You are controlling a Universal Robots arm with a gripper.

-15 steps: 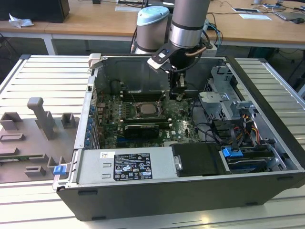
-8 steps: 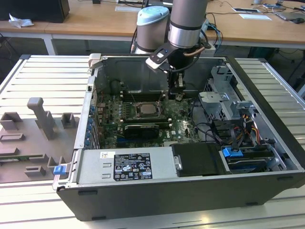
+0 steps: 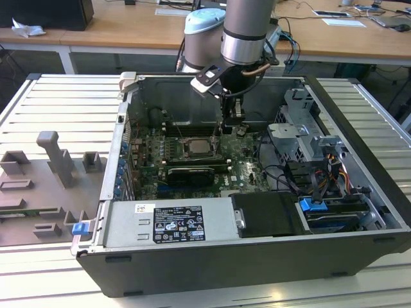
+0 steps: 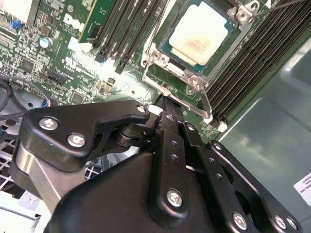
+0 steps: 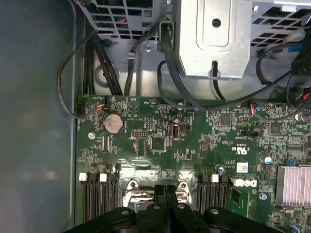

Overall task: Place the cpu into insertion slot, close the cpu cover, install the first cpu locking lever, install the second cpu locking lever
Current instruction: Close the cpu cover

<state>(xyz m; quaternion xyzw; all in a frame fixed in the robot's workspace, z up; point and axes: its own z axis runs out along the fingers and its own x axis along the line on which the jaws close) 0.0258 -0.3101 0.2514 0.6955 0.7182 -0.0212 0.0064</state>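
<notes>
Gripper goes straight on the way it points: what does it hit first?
Most likely the metal edge of the insertion slot, just ahead of the gripper tip, short of the cpu. Depth is hard to judge, so it may already be touching.

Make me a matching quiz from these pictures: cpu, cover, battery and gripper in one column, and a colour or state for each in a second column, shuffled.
1 cpu
2 cover
3 battery
4 gripper

A round, silver, on the green board
B pale square face
C black, shut
D silver frame lying over the cpu's edges

Pairs: 1-B, 2-D, 3-A, 4-C
</notes>
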